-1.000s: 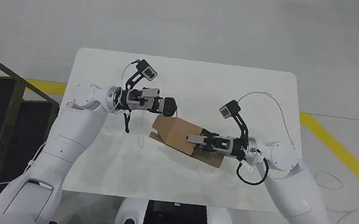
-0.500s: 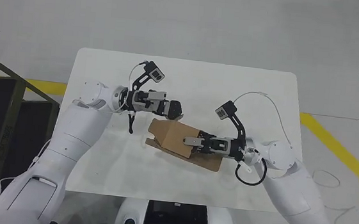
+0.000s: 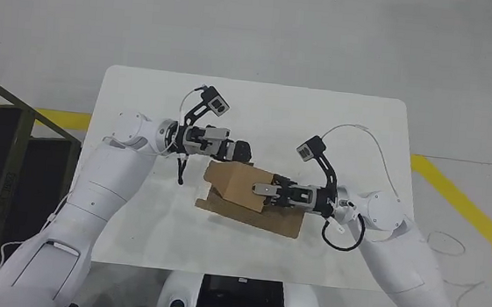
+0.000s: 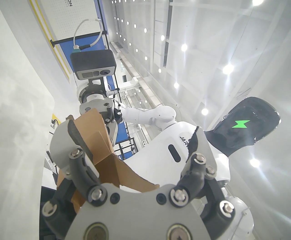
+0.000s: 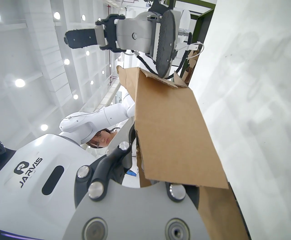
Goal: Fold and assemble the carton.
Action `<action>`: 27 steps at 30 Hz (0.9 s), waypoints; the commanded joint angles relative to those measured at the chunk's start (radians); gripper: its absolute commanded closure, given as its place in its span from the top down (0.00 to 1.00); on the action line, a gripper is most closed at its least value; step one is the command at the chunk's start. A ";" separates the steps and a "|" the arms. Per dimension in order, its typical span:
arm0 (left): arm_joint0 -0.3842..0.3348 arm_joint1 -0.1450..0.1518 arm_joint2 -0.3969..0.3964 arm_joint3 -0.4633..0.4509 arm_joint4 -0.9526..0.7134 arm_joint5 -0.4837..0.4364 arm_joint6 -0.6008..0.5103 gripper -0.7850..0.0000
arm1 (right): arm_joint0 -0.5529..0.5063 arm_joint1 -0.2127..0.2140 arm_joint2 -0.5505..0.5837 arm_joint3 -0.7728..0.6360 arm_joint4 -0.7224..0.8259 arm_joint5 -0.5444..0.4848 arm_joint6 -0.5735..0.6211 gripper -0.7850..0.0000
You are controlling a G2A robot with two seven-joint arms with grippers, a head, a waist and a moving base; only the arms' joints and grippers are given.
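Now the left gripper (image 3: 233,149) is touching the far end of the carton (image 3: 241,185). A second ago it was hanging a little way off. Its fingers are standing wide apart, and in the left wrist view one finger (image 4: 74,134) is sitting right beside a brown flap (image 4: 97,136).

The right gripper (image 3: 269,192) is clamping one wall of the carton and is staying in about the same spot. The carton is turning a little, and a loose flap (image 3: 211,205) is now showing more, held up above the table (image 3: 146,92).

I think this means the right arm is keeping the carton steady while the left one is getting ready to push an end flap in. The carton is still looking open and only half made.

The carton is being held in the air over the middle of the table, well away from every edge. The front edge is the nearest one to the loose flap. Bare table is lying behind the left gripper and off to both sides, so the arms are getting room to swing. The two grippers are near each other at the carton, so bumping is looking like the main worry.
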 commanded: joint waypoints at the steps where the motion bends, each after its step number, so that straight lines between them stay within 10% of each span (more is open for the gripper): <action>1: 0.002 0.002 -0.010 0.005 0.015 -0.012 0.024 1.00 | 0.000 0.002 0.010 0.001 0.000 -0.002 -0.001 0.00; 27: 0.076 0.021 -0.072 -0.085 0.023 0.020 0.019 1.00 | -0.030 0.017 0.090 -0.001 -0.049 0.025 -0.071 0.00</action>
